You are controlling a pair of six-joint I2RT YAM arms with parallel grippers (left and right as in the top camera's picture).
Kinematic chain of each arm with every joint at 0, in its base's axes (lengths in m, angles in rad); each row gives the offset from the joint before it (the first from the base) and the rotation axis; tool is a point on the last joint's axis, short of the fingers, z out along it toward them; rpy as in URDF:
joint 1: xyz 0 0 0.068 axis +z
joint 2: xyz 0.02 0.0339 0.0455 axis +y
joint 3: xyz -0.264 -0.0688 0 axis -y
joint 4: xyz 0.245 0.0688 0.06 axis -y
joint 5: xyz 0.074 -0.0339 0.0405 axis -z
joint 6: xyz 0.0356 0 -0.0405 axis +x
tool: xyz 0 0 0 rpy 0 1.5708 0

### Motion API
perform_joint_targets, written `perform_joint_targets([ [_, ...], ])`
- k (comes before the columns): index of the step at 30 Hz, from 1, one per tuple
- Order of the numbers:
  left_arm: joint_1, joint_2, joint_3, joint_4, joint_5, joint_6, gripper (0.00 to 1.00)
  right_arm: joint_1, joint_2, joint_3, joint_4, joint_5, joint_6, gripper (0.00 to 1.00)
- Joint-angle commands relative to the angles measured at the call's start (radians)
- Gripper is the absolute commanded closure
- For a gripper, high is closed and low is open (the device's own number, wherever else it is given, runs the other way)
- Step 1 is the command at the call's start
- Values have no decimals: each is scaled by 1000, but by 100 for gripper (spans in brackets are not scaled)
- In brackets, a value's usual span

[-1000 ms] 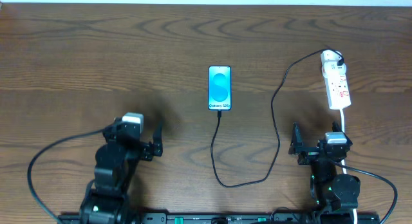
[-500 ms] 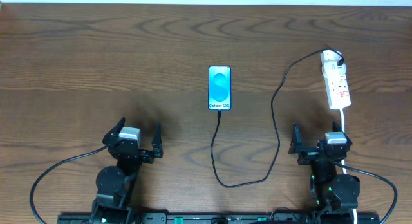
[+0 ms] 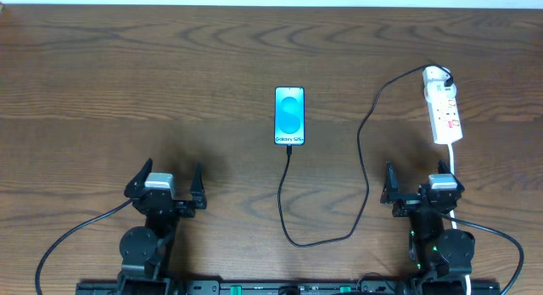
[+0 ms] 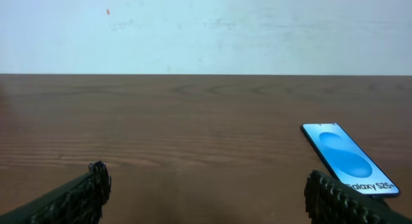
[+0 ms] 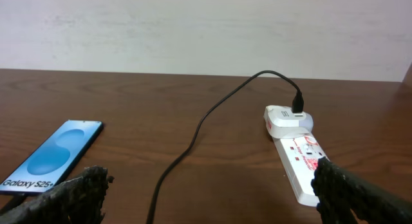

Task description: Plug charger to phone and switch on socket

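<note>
The phone (image 3: 289, 116) lies face up at the table's middle, screen lit blue and white; it also shows in the left wrist view (image 4: 348, 159) and the right wrist view (image 5: 51, 157). The thin black charger cable (image 3: 363, 151) runs from the phone's near end in a loop to a plug in the white socket strip (image 3: 444, 108) at the far right, also seen in the right wrist view (image 5: 297, 156). My left gripper (image 3: 165, 180) is open and empty at the near left. My right gripper (image 3: 417, 184) is open and empty, just short of the socket.
The socket's white cord (image 3: 453, 164) runs back past my right arm. Thick black arm cables (image 3: 68, 231) curve along the near edge. A pale wall (image 4: 206, 31) stands behind the table's far edge.
My left arm has drawn back toward the near edge and to the left, its gripper still open. The right arm, phone, cable and socket have not moved.
</note>
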Motion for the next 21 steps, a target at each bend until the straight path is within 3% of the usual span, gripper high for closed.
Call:
perform_joint_targets([
  [1, 15, -10, -11, -50, -85, -58, 2, 7, -6, -2, -5, 8, -11, 1],
  [21, 18, -10, -11, -51, -75, 0, 2, 7, -6, -2, -4, 8, -11, 1],
])
